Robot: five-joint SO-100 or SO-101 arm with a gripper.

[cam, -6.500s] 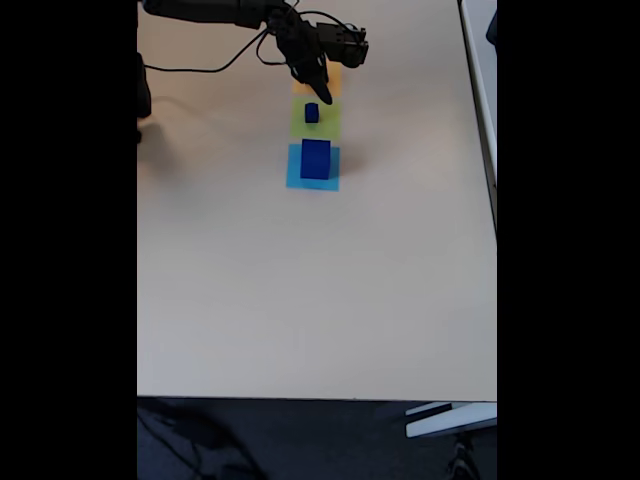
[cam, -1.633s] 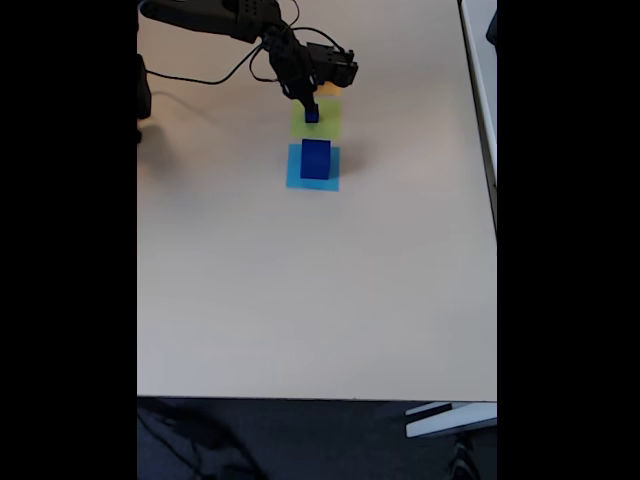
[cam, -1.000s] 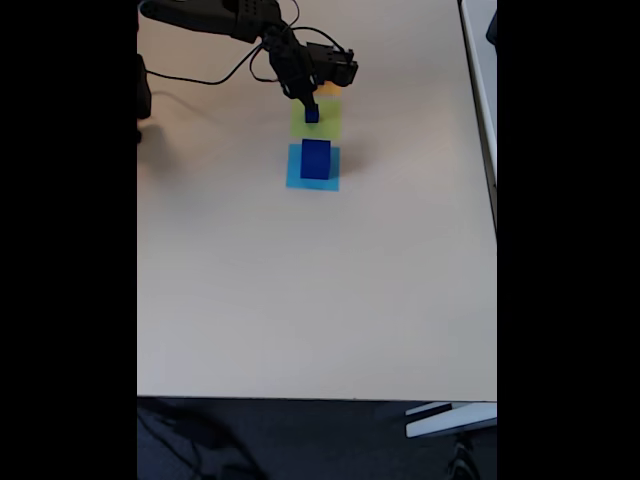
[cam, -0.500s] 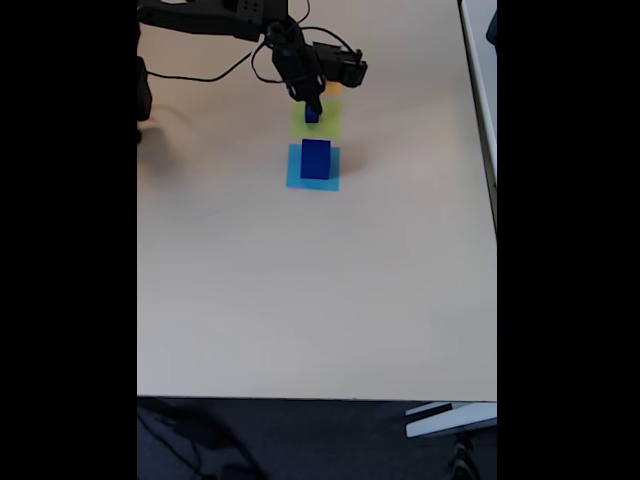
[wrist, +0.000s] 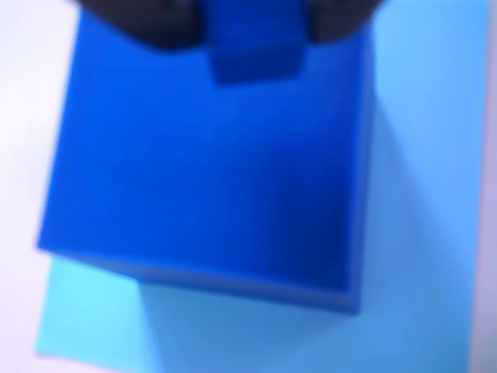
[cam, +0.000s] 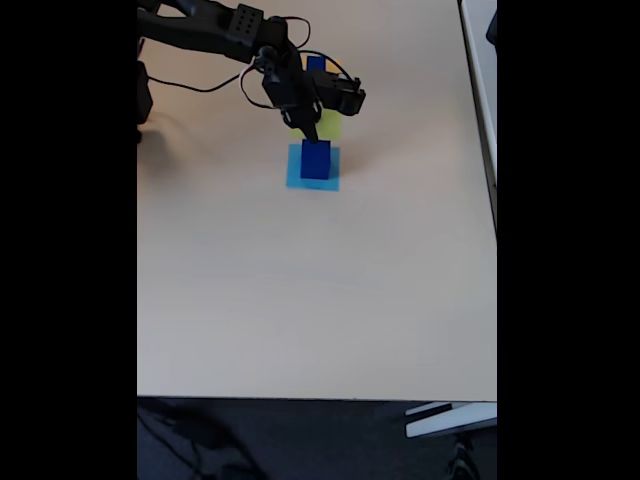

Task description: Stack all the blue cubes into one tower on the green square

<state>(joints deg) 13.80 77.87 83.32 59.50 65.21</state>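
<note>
Counter (cam: 300, 290): pale beige surface, bearing a row of coloured paper squares near its far end in the fixed view.

Light-blue square (cam: 296, 178): flat patch, nearest of the row; in the wrist view (wrist: 435, 155) it shows to the right of and below the big cube.

Large blue cube (cam: 315, 162): dark royal blue, standing upright on the light-blue square, not on the green one. In the wrist view (wrist: 210, 179) its top face is broad, blurred and very close.

Green square (cam: 329, 126): lime patch just beyond the light-blue square, partly covered by the arm; no cube can be made out on its visible part.

Small blue cube (wrist: 256, 43): held between the dark fingers (wrist: 147, 19) at the top edge of the wrist view, directly above the large cube's top face; whether it touches that face cannot be told.

Another blue cube (cam: 316, 64): small, at the far end of the row, beyond the arm.

Gripper (cam: 309, 131): black, pointing down over the large cube's far edge, closed on the small cube.

Arm (cam: 215, 25): black, reaching in from the upper left, cable trailing.
</note>
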